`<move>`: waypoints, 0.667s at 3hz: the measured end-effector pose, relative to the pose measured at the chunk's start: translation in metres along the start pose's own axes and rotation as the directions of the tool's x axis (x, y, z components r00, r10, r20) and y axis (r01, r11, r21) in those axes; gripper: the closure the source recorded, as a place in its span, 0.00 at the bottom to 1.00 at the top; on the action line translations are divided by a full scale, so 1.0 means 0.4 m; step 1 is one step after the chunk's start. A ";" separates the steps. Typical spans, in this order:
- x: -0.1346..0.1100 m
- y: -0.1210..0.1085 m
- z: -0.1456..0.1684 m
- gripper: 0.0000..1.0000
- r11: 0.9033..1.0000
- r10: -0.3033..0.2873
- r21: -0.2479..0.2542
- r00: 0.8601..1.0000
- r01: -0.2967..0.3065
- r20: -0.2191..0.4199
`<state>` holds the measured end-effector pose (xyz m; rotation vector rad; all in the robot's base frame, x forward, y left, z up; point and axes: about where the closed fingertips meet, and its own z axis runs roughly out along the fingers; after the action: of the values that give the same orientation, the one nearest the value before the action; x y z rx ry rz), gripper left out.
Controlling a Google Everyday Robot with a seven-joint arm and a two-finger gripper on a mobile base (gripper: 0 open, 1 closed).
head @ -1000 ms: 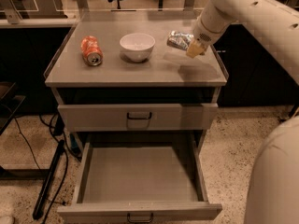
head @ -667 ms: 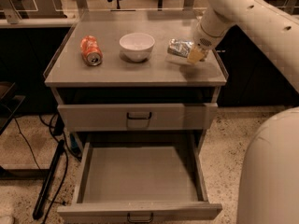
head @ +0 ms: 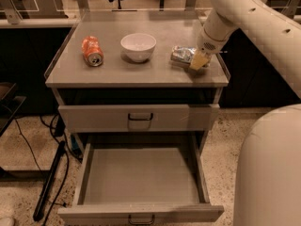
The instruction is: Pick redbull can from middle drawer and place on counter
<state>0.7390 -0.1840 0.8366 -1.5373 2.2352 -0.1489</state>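
Floor of the open drawer (head: 141, 173) lies nearest us, flat, grey and with nothing on it. At lower right a pale curve of the robot's body (head: 268, 173) fills the corner. Above the open drawer sits a closed drawer (head: 141, 117) with a dark loop handle.

Beyond that is the grey surface (head: 136, 74). An orange can (head: 92, 51) lies on its side at the left and a white bowl (head: 138, 46) stands in the middle. At the right, near the edge, the silver can (head: 181, 54) lies tilted on its side, down at the surface. The gripper (head: 197, 61) is at its right end, hanging from a white arm (head: 244, 13) that comes in from the upper right. Its fingers look pinched on the silver can.

We judge the placing nearly done. To finish well, we would spread the fingers slowly, so the round can does not roll toward the right rim, then lift straight up, clear of the bowl.

A second ago the silver can hung above the surface; since then it has come down and slightly toward us.
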 end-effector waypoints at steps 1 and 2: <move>0.006 0.003 0.008 1.00 1.000 -0.001 -0.013 1.000 0.001 0.003; 0.008 0.008 0.014 1.00 1.000 -0.002 -0.026 1.000 0.003 0.012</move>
<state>0.7375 -0.1848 0.8297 -1.5506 2.2346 -0.1119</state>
